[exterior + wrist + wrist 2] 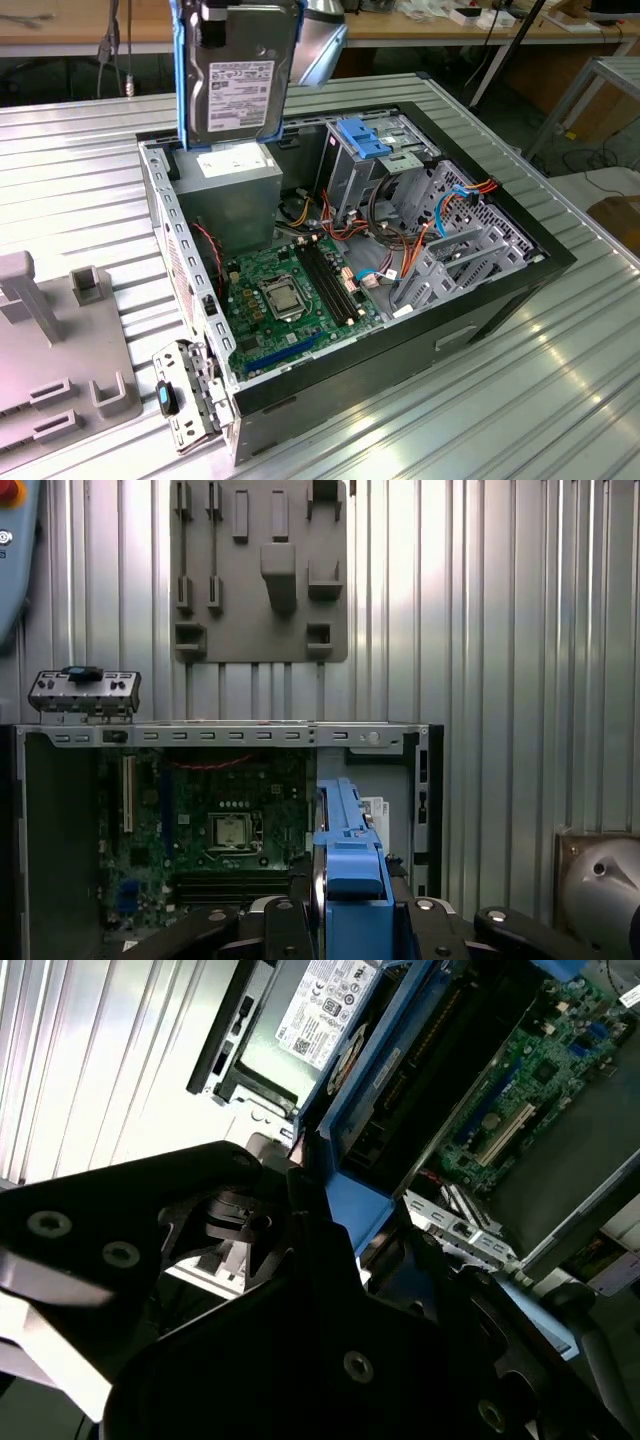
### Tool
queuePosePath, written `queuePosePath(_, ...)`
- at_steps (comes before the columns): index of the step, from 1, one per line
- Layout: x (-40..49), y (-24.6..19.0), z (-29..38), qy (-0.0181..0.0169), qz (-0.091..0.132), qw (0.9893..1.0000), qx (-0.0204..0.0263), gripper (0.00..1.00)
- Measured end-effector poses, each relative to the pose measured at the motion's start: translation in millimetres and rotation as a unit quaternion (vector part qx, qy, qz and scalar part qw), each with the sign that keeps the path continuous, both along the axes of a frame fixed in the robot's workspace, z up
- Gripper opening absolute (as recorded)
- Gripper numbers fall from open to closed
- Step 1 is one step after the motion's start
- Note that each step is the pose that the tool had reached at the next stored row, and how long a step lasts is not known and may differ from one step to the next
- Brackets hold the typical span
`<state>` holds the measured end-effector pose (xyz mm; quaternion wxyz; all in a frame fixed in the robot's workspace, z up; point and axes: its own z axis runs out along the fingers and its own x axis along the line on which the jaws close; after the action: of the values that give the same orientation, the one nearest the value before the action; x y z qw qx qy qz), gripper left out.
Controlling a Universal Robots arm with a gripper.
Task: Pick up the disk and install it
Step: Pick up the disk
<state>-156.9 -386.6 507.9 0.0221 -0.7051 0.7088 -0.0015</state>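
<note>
The disk (240,75), a grey metal drive in a bright blue carrier, hangs upright above the back of the open computer case (480,300), over the power supply (235,180). My gripper (225,10) is shut on the disk's top end at the upper edge of the exterior view. In the first wrist view the disk (348,865) is seen edge-on, with the gripper (350,910) clamping it from both sides. In the second wrist view the blue carrier of the disk (385,1080) runs away from the black gripper (300,1180) toward the case.
Inside the case lie the green motherboard (290,290), a drive cage with a pale blue latch (362,138) and bundles of cables (400,255). A grey fixture plate (50,340) sits on the ribbed metal table (80,170) at the exterior view's left. A hinged bracket (185,385) sticks out at the case's near corner.
</note>
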Motion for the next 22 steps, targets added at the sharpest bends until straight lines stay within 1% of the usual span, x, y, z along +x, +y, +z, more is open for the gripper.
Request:
queuePosePath(3, 23.7, 0.0, -0.3, -0.0035, 0.0, 1.0, 0.0001, 0.37)
queuePosePath(7, 24.9, -0.4, -0.3, -0.0036, 0.0, 1.0, 0.0, 0.37)
queuePosePath(8, 24.9, -3.4, -0.3, -0.0036, 0.0, 1.0, 0.0, 0.37)
queuePosePath(9, 25.1, -9.0, -0.4, -0.0037, 0.0, 1.0, 0.0001, 0.37)
queuePosePath(12, 25.5, -20.0, -0.4, -0.0036, 0.0, 1.0, -0.0002, 0.37)
queuePosePath(14, 25.7, -28.2, -0.6, -0.0036, 0.0, 1.0, -0.0003, 0.37)
queuePosePath(16, 25.9, -34.4, -1.1, -0.0036, 0.0, 1.0, -0.0003, 0.37)
queuePosePath(20, 26.1, -44.1, -1.9, -0.0037, -0.001, 1.0, -0.0003, 0.37)
queuePosePath(21, 26.2, -48.0, -2.3, -0.0037, -0.001, 1.0, -0.0003, 0.37)
queuePosePath(22, 26.3, -50.0, -2.4, -0.0037, -0.001, 1.0, -0.0003, 0.37)
